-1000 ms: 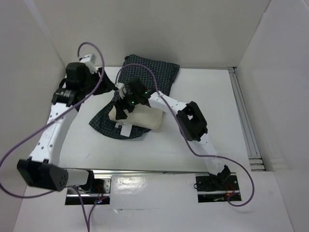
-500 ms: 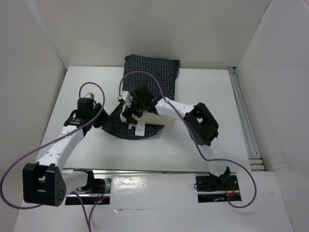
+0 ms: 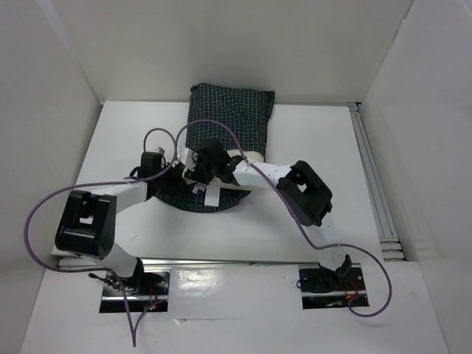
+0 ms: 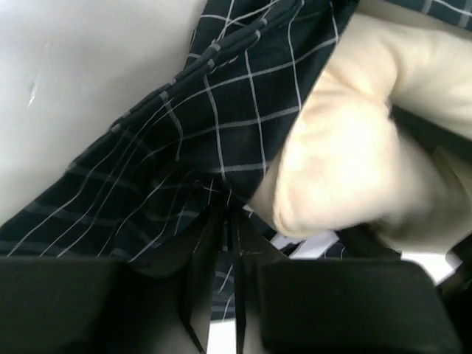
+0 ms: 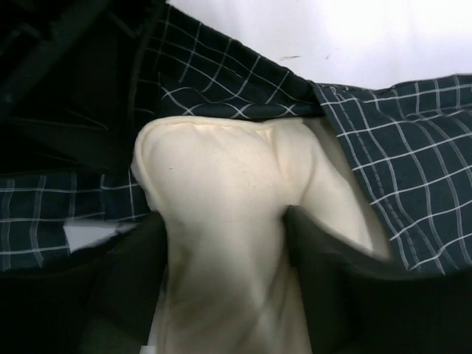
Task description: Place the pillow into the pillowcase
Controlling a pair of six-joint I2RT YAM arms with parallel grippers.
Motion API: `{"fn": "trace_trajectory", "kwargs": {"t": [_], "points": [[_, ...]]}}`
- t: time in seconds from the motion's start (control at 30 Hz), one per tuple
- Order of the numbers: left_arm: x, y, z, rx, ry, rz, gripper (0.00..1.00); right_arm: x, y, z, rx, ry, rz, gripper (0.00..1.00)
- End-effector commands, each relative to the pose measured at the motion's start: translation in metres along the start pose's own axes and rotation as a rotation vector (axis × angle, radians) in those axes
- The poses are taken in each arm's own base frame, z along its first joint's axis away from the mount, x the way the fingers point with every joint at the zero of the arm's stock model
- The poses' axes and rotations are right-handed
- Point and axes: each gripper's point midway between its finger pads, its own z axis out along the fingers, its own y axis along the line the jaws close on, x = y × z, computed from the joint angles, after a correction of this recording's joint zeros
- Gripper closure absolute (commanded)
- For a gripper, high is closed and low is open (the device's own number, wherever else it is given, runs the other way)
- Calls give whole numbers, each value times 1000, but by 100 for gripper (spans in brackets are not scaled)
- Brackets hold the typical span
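The dark checked pillowcase point(image 3: 234, 110) lies at the middle back of the table, its near end rumpled. The cream pillow point(image 3: 251, 157) sits at that near end, mostly hidden under my right arm and the cloth. My right gripper point(image 3: 205, 168) is shut on the pillow point(image 5: 214, 177), one finger on each side point(image 5: 225, 247), with the pillowcase point(image 5: 413, 162) folded around it. My left gripper point(image 3: 167, 174) is at the case's left edge, and its jaws point(image 4: 221, 228) are shut on a fold of the pillowcase point(image 4: 214, 125), next to the pillow point(image 4: 346, 147).
White walls close in the table on the left, back and right. An aluminium rail point(image 3: 374, 177) runs along the right edge. Purple cables point(image 3: 44, 203) loop over the left arm. A white label point(image 3: 212, 196) lies at the case's near edge.
My left arm has swung from the back left down and in to the pillowcase's left edge. My right gripper has carried the pillow slightly to the right.
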Motion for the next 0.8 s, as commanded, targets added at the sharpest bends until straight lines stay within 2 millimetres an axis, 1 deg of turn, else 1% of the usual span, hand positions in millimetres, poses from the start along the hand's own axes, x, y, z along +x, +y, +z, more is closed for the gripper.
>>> {"fn": "trace_trajectory", "kwargs": {"t": [0.0,0.03,0.07,0.1,0.13,0.17,0.2,0.23,0.27,0.3,0.33,0.37,0.4,0.43,0.47,0.5,0.53,0.6,0.63,0.67,0.7,0.73,0.77], "points": [[-19,-26,14,78,-36,13,75,-2,-30,9,147,-15,-17,46],[-19,-26,22,55,-24,15,78,3,-32,11,168,-2,-5,55],[-22,-20,26,16,-32,9,80,3,-33,14,168,-2,-5,58],[-21,-18,28,5,-20,6,80,1,-37,13,182,-3,-5,62],[-24,-17,30,-8,-29,5,80,10,-42,13,204,20,14,88],[-22,-15,33,-15,-21,-8,80,9,-43,13,209,12,24,100],[-22,-14,33,-15,-21,-8,77,9,-43,13,210,10,35,100],[-24,-19,33,5,-29,-13,76,16,-45,12,201,27,53,100],[-24,-24,34,17,-32,-13,72,14,-43,12,194,18,91,100],[-24,-24,34,17,-32,-13,68,7,-51,7,196,1,114,100],[-25,-23,34,11,-39,-28,59,13,-53,6,185,6,147,100],[-25,-22,33,-3,-38,-31,55,10,-50,4,146,-14,170,100],[-29,-26,33,-12,-49,-35,51,4,-56,-2,140,-34,194,100],[-27,-24,35,-19,-43,-36,48,5,-52,-1,121,-35,195,100],[-29,-26,35,-18,-44,-36,45,-1,-53,-5,118,-49,203,100],[-33,-25,35,-30,-55,-37,44,1,-51,-5,112,-39,206,100],[-34,-21,35,-53,-65,-50,44,1,-51,-5,112,-39,206,100],[-40,-20,32,-76,-91,-63,41,0,-51,-8,110,-36,206,100],[-40,-20,32,-76,-91,-63,41,2,-50,-8,105,-27,208,100],[-46,-26,31,-60,-107,-59,41,-2,-52,-11,109,-35,206,100],[-47,-32,32,-45,-114,-50,42,-1,-48,-11,92,-32,208,100],[-47,-35,35,-26,-107,-38,56,-1,-48,-11,92,-32,208,100],[-51,-42,35,-5,-112,-34,68,-1,-48,-11,92,-32,208,100]]}}
